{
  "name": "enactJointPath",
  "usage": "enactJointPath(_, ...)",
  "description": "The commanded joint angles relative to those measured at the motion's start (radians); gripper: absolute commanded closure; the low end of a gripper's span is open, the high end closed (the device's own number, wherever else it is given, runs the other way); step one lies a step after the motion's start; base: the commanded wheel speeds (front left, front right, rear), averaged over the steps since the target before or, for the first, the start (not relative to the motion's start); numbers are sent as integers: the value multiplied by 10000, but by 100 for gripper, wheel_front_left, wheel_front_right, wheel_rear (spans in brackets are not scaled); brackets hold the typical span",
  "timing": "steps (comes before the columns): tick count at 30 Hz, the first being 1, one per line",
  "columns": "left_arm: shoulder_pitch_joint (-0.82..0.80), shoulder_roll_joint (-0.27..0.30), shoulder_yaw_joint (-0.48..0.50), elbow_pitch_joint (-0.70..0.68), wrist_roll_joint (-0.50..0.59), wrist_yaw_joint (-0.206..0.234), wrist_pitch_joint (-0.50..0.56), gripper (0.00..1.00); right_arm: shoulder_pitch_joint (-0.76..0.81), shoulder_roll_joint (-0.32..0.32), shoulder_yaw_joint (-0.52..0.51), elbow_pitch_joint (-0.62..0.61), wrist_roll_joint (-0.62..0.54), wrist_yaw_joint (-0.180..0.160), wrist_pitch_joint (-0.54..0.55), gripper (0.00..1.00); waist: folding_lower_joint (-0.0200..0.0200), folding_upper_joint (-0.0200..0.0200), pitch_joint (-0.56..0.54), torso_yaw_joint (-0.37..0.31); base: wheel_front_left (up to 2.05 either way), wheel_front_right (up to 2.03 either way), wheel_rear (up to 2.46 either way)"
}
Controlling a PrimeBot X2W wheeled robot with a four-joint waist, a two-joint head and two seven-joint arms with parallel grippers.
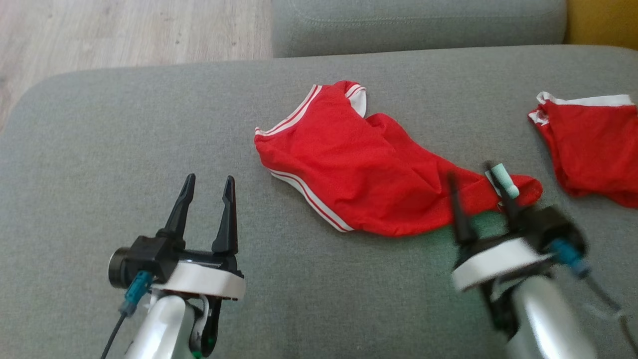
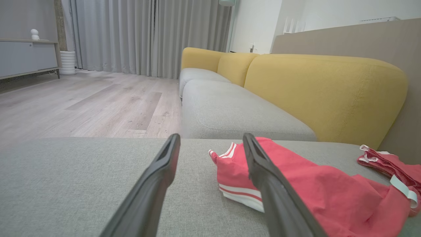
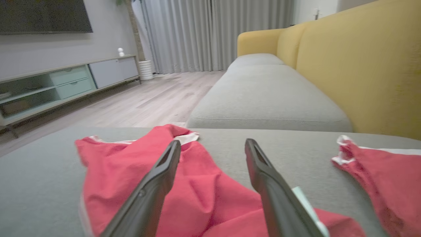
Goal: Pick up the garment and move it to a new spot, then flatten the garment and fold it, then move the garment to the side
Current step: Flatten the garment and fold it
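Garment first: your red piece with the white double stripes along its hems is lying crumpled on the grey sofa seat. In the head view it's roughly mid-cushion, running from upper left down to lower right. Those stripes are the clearest marking you can make out on it. A white-lined opening is turned up at the far end, and the narrow tail on the right runs under your right gripper.

That right gripper is smeared in the head view, but the right wrist view sorts it out. Both dark fingers stand wide apart over the red fabric with nothing pinched between them. You can't tell whether the tips touch the cloth. A pale teal tag sits on the garment's tail by its outer finger, too blurred for you to read anything on it.

Your left gripper is off to the left of the garment over bare cushion, fingers spread wide and empty. In the left wrist view the striped hem shows just behind its right-hand finger.

A second red garment with white trim lies well apart, at the right edge of the same seat. Past the seat you've got a yellow backrest, pale wood floor and grey curtains
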Motion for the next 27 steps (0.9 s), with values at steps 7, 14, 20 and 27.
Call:
enactJointPath(7, -210, 56, 349, -280, 146, -101, -93, 0, 373, -279, 1679, -733, 217, -7, -238, 0, 1, 0, -88, 169, 0, 0, 0)
enactJointPath(14, -324, 0, 282, -260, 180, -148, -93, 0, -65, -1046, 3132, -533, 294, -7, 274, 0, 1, 0, 149, 622, 0, 0, 0)
enactJointPath(20, -538, -84, 149, -200, 185, -202, -93, 0, -914, -1772, 4507, 248, 331, -7, 1027, 0, 1, 0, 515, 1057, 0, 0, 0)
enactJointPath(27, -858, -234, -25, -69, 114, -251, -93, 0, -2174, -2216, 5946, 1965, 290, -7, 1709, 0, 1, 0, 933, 1629, 0, 0, 0)
